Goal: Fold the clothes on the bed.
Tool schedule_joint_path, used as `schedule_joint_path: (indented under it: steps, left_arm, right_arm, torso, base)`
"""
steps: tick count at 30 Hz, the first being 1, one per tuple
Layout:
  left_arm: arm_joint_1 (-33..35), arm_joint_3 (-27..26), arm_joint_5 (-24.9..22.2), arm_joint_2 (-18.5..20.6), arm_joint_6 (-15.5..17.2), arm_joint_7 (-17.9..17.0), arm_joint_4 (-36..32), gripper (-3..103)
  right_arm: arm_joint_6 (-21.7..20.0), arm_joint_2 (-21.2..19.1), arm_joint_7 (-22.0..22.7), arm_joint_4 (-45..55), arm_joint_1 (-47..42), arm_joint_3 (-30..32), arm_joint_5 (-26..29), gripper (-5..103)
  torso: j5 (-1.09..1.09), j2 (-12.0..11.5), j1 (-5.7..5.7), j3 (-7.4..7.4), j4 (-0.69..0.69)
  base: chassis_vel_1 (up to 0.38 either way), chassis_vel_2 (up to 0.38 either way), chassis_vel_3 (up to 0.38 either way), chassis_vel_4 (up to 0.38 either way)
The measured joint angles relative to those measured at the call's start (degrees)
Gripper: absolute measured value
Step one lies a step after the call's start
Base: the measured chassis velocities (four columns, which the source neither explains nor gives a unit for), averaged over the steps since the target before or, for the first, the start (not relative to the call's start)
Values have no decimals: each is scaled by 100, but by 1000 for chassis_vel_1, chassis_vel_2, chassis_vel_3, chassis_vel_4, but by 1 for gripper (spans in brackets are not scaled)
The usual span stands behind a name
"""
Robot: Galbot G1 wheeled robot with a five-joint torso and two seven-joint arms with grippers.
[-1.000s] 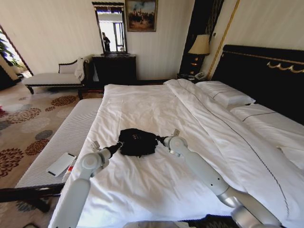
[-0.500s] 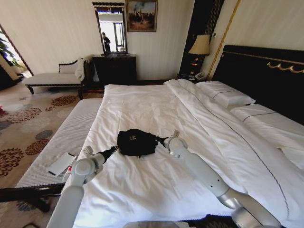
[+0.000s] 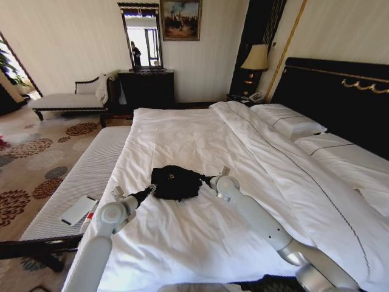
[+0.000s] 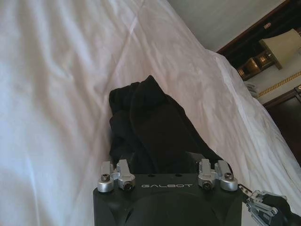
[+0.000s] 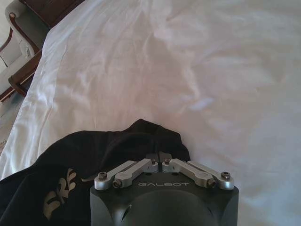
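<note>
T-shirt (image 3: 176,182) fabric is bunched into a dark heap near the middle of the bed (image 3: 200,140), on the white duvet (image 3: 182,237), with the pillows (image 3: 292,125) well apart towards the headboard. The heap is flanked by both arms: the left gripper (image 3: 149,190) is set at its left edge and the right gripper (image 3: 205,178) at its right edge, so the cloth lies between them and its long axis runs roughly from one gripper to the other. In the right wrist view the right gripper (image 5: 160,159) is seen with its fingers drawn together on a fold of the T-shirt (image 5: 94,160), pale lettering showing on the cloth beside it. In the left wrist view the left gripper (image 4: 164,165) is seen with the T-shirt (image 4: 150,127) rising between its finger mounts; the fingers are apart and opening, so the cloth is not pinched. Neither arm is judged clearly nearer, both being at the heap's edges. The garment is judged far from folded, since it is crumpled rather than spread flat. A striped bench (image 3: 85,176) stands beside the bed.
</note>
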Motion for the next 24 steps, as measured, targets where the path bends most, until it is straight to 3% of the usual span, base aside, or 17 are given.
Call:
schedule_joint_path:
  steps: [3, 11, 13, 15, 18, 21, 24]
  left_arm:
    - [-32, 62, 104, -17, -20, 43, 81, 76]
    - [-160, 170, 119, -154, -45, 43, 143, 101]
    - [-154, 223, 119, -198, -45, 41, 105, 93]
    - [-152, 232, 119, -204, -44, 41, 101, 93]
    - [-146, 260, 127, -210, -45, 43, 79, 77]
    - [-144, 262, 127, -207, -45, 50, 58, 71]
    - [-144, 258, 127, -194, -45, 60, 44, 55]
  right_arm:
    - [0, 37, -14, -28, 14, -20, -16, 0]
    - [0, 20, -14, -48, 40, 0, -17, 0]
    - [0, 4, -14, -51, 38, 17, -18, 0]
    - [0, 2, -14, -51, 36, 22, -18, 0]
    - [0, 18, -15, -69, 33, 35, -33, 0]
    - [0, 32, -15, -80, 39, 37, -37, 0]
    - [0, 41, -16, -95, 56, 34, -40, 0]
  torso:
    - [0, 0, 0, 0, 1]
    - [0, 0, 0, 0, -1]
    - [0, 0, 0, 0, -1]
    - [0, 0, 0, 0, -1]
    - [-1, 0, 0, 0, 0]
    - [0, 0, 0, 0, 0]
    - [0, 0, 0, 0, 0]
  base:
    - [0, 0, 0, 0]
    - [0, 0, 0, 0]
    - [0, 0, 0, 0]
    - [0, 0, 0, 0]
    - [0, 0, 0, 0]
    - [0, 0, 0, 0]
    - [0, 0, 0, 0]
